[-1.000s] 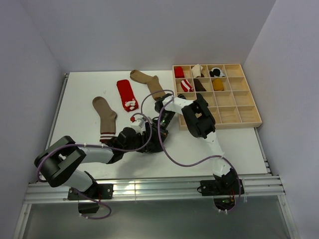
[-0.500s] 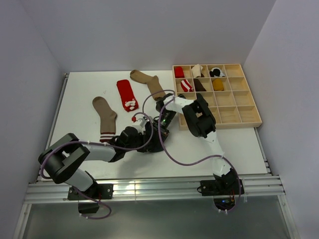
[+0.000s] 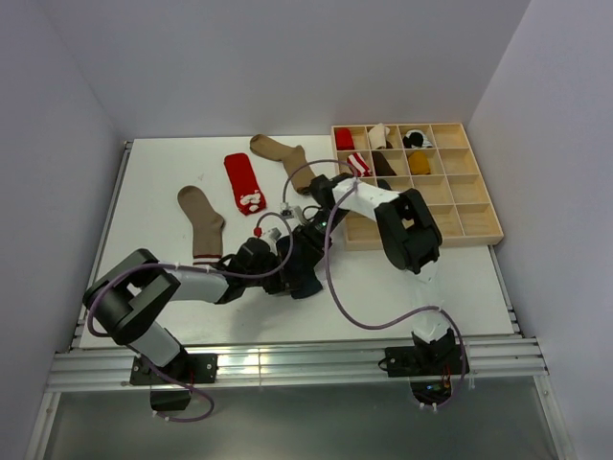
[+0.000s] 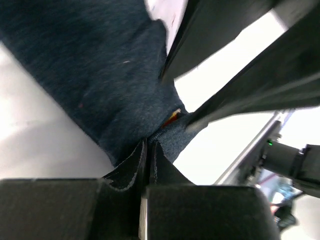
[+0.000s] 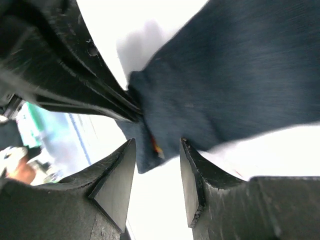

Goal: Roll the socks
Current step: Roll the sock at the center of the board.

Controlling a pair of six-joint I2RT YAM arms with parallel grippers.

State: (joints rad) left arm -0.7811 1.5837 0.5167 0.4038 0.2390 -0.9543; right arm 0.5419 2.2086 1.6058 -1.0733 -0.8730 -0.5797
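In the left wrist view, my left gripper (image 4: 149, 146) is shut on the edge of the navy sock (image 4: 100, 65). My right gripper (image 5: 156, 172) stands open, and a corner of the navy sock (image 5: 225, 75) hangs loose between its fingers. In the top view both grippers meet at mid-table, left gripper (image 3: 299, 270) and right gripper (image 3: 311, 228), hiding the navy sock. A tan sock with a striped cuff (image 3: 203, 222), a red sock (image 3: 244, 182) and a brown sock (image 3: 285, 159) lie flat behind them.
A wooden compartment tray (image 3: 479, 225) stands at the right, with several rolled socks in its back cells. Purple cables loop over both arms near the grippers. White walls close in the table at the left, back and right.
My left gripper has shut on the navy sock's edge. My right gripper has opened and let the sock go, and the right arm's elbow has swung to the right.
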